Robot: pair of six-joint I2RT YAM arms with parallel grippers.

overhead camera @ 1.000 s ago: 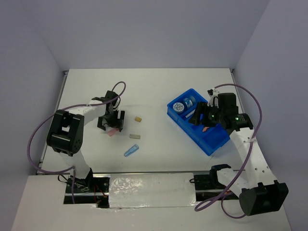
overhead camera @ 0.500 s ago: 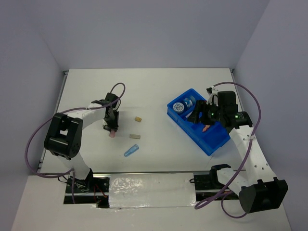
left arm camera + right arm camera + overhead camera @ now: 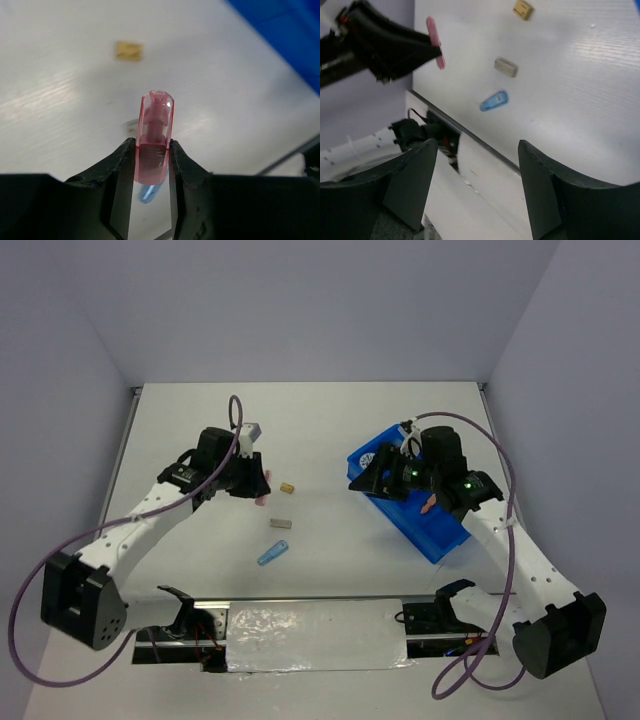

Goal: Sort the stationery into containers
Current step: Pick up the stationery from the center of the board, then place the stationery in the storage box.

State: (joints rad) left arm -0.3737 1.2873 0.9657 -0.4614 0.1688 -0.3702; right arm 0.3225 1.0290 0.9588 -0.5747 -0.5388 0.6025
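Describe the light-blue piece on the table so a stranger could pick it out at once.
On the white table, left of the blue tray, three small loose items lie in a rough line. The light-blue piece is the one closest to the near edge. It alone is long, tapered and blue; the grey block and tan block beyond it are tiny and squarish.

Your left gripper is hanging above the table, with the pink piece sticking out past its tips. Just ahead of the tips, the tan block is sitting alone. Below and behind them, the grey block and the light-blue piece are lying apart. Beyond the tan block, an open strip is running to the blue tray. There your right gripper, jaws spread, is crowding the corner nearest the tan block.
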